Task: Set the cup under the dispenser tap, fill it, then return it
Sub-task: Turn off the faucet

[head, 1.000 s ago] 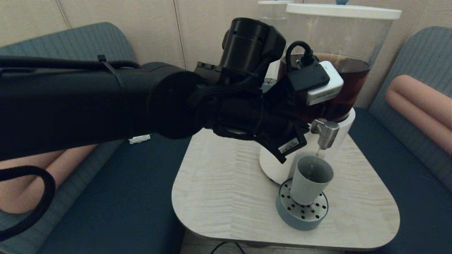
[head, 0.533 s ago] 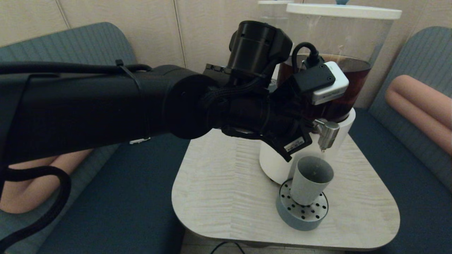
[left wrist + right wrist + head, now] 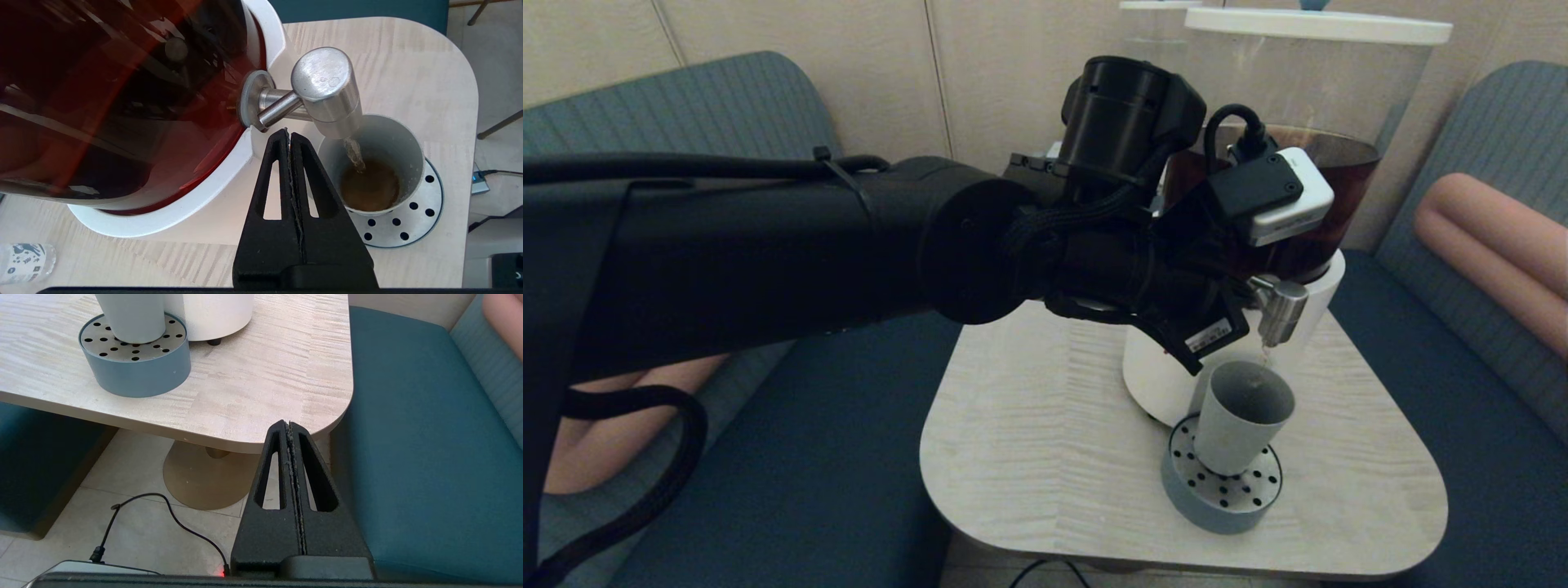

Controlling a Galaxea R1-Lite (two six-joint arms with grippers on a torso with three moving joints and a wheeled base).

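Note:
The grey-blue cup [image 3: 1241,416] [image 3: 408,149] stands upright on the round drip tray [image 3: 1221,500] [image 3: 412,222], directly under the dispenser tap [image 3: 1281,309] [image 3: 325,87]. In the left wrist view a thin brown stream runs from the nozzle into the cup, which holds some brown liquid at its bottom. My left gripper [image 3: 289,132] is shut on nothing, its tips right under the tap's horizontal stem and beside the cup. Whether they touch the stem I cannot tell. My right gripper [image 3: 288,424] is shut and parked low off the table's near right corner.
The large dispenser [image 3: 1307,204] with dark liquid stands at the back of the small wooden table [image 3: 1045,457]. A smaller dispenser [image 3: 1156,24] is behind it. A small clear bottle [image 3: 24,261] lies near the base. Teal benches [image 3: 1445,367] flank the table.
My left arm has shifted slightly right toward the tap. The cup and tray have not moved. The right arm is still.

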